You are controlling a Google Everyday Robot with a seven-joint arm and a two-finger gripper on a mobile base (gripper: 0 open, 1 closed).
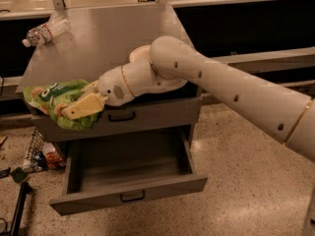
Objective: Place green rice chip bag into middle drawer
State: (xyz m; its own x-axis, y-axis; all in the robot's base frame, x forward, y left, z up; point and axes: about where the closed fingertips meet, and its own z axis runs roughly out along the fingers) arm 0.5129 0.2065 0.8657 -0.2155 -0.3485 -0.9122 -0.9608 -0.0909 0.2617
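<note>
The green rice chip bag (54, 98) is crinkly bright green with white print. My gripper (78, 107) is shut on it and holds it in the air at the cabinet's front left corner, in front of the top drawer. The pale yellow fingers (83, 106) press across the bag. The middle drawer (125, 173) is pulled open below and to the right of the bag, and its inside shows nothing in it. My white arm (221, 87) reaches in from the right across the cabinet top.
A clear plastic bottle (44, 31) lies on the grey cabinet top (98, 38) at the back left. A white bowl (140, 53) is mostly hidden behind my arm. A wire basket with clutter (37, 154) stands on the floor at the left.
</note>
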